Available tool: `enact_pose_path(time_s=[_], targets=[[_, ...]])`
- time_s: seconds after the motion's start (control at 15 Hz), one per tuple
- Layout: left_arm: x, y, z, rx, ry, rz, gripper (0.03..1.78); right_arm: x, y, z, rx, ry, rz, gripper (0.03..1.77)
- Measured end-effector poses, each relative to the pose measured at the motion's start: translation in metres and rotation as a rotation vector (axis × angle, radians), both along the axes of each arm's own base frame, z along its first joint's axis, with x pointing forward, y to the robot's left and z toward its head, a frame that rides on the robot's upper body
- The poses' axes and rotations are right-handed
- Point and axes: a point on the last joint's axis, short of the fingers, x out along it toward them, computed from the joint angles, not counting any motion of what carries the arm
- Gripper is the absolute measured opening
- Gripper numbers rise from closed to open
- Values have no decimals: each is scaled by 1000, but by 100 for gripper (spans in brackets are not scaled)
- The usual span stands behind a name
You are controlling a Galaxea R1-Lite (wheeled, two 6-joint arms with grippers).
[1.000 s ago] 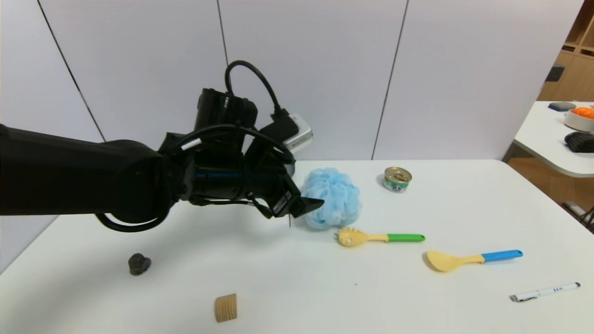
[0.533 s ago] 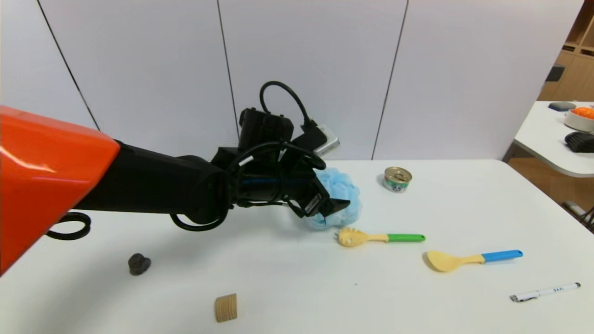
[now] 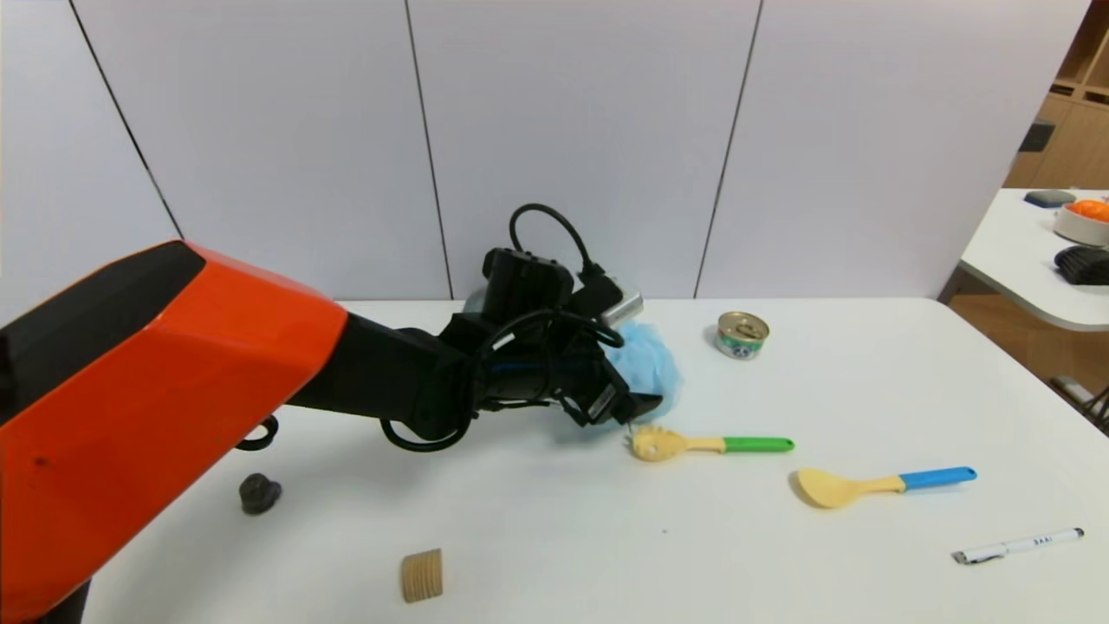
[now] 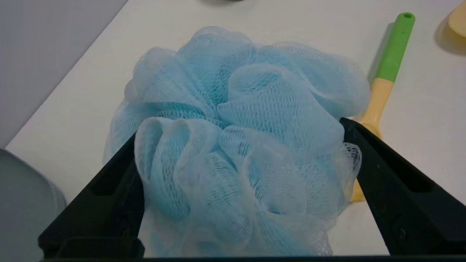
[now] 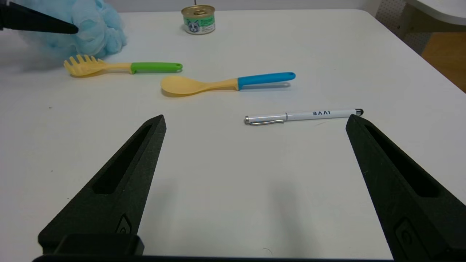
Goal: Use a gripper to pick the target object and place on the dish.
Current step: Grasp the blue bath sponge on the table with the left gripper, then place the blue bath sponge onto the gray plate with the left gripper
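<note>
Reached farther forward and lower than half a second ago — left gripper [image 4: 238,153] now straddling the fluffy light-blue mesh bath pouf [image 4: 240,145], fingers [image 4: 109,189] spread wide on either flank, not yet clamped. Pouf resting on the white tabletop [image 3: 780,537], just beside the yellow green-handled pasta fork [image 3: 706,445]. Right gripper [image 5: 255,189] low over the tabletop near the white pen [image 5: 302,116] — fingers splayed, holding nothing.

Lighting was bright, even and diffuse, apparently from overhead. A soft shadow lay on the white table [image 3: 537,520] directly beneath the left gripper [image 3: 637,400]; faint shadows sat under the right gripper [image 5: 255,120]. A mild sheen showed on the orange arm shell [image 3: 173,364]. The head view was slightly soft.
</note>
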Motion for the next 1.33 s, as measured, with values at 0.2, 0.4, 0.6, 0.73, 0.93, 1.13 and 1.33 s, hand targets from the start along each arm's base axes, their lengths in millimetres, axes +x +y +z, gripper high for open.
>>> enact_pose_path(time_s=[0.2,0.4,0.6,0.73,0.93,1.13,1.33], targets=[[6,-5,-12,-17,-2,5,169,0,0,0,0,0,0,171],[9,-5,-19,-12,5,9,169,0,0,0,0,0,0,171],[10,-5,-22,-8,10,10,169,0,0,0,0,1,0,171],[10,-5,-22,-6,11,11,145,0,0,0,0,0,0,171],[9,-5,-22,-6,10,9,104,0,0,0,0,0,0,171],[9,-5,-20,-10,5,9,79,0,0,0,0,0,0,171],[10,-1,-12,-22,-18,15,66,0,0,0,0,0,0,171]])
